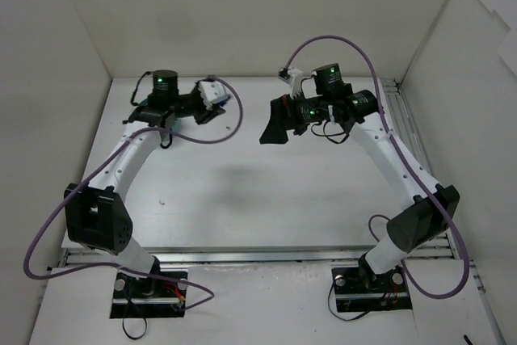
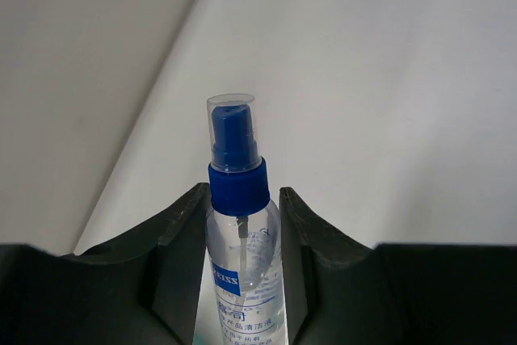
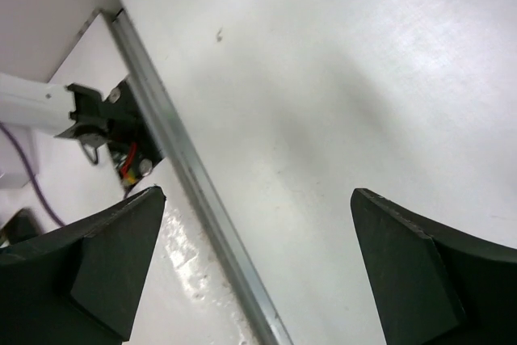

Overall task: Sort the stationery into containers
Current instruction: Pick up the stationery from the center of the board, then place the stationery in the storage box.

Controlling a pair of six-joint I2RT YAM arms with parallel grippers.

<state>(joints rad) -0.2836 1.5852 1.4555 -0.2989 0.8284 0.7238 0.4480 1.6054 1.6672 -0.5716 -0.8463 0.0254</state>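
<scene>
My left gripper (image 2: 244,191) is shut on a clear spray bottle (image 2: 242,256) with a blue collar, a blue nozzle under a clear cap, and a blue-and-white label. The bottle stands between the two black fingers with its cap pointing away from the wrist. In the top view this gripper (image 1: 216,98) is raised at the back left. My right gripper (image 3: 258,193) is open wide with nothing between its fingers. It hangs over the white table at the back middle (image 1: 268,125). No other stationery shows, and a teal container shows only partly behind the left arm.
White walls enclose the white table (image 1: 266,191) on three sides. A metal rail (image 3: 202,199) runs along the table's near edge. Past the rail, the right wrist view shows an arm's base plate with wires (image 3: 105,119).
</scene>
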